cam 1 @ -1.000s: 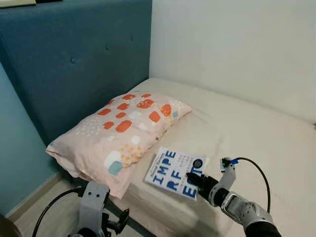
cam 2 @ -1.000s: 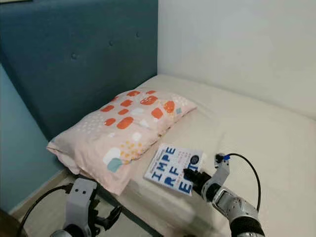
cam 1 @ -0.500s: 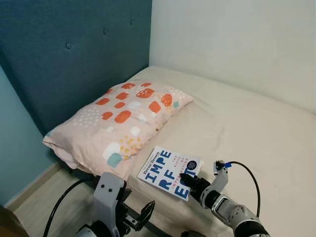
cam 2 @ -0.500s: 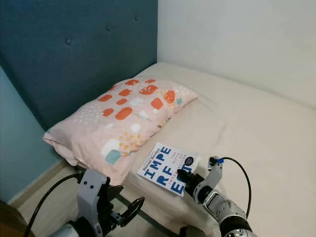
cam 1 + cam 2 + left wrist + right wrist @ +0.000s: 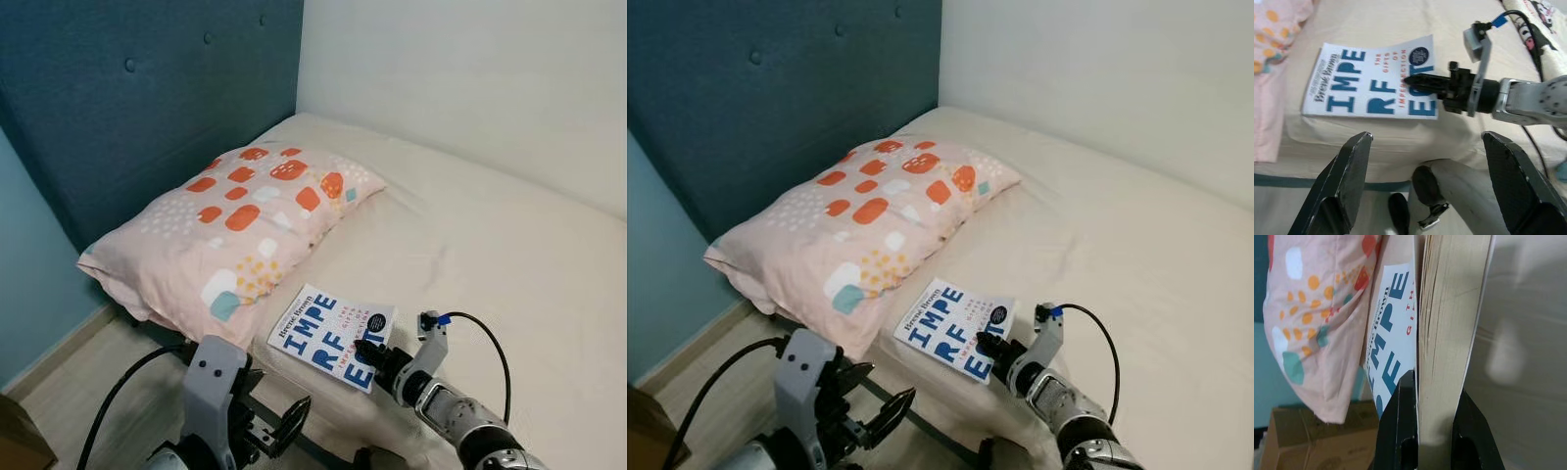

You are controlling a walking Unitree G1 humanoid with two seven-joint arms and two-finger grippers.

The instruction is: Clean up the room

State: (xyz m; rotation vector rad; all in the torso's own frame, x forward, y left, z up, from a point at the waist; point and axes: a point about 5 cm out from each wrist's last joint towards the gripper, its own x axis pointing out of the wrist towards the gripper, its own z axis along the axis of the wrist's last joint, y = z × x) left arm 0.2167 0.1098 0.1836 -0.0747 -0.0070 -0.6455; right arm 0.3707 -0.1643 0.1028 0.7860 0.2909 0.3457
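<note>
Paperback is our word for the book [image 5: 333,335] lying flat on the near part of the bed [image 5: 509,255], just right of the patterned pillow [image 5: 230,230] and close to the mattress edge; we judge it light, fairly slim and somewhat bendy, with a smooth cover that could slide on the sheet or between fingers, so it is best taken by one edge with the fingers reaching well in over the cover rather than nipping a corner. We have the right gripper [image 5: 1424,431] closed on the book's near right edge, one black finger above the cover and one beneath the page block, which fills the narrow gap between them in the right wrist view. We hold the left gripper [image 5: 1427,171] spread wide with nothing between its fingers, low beside the near edge of the bed, facing the book but apart from it
</note>
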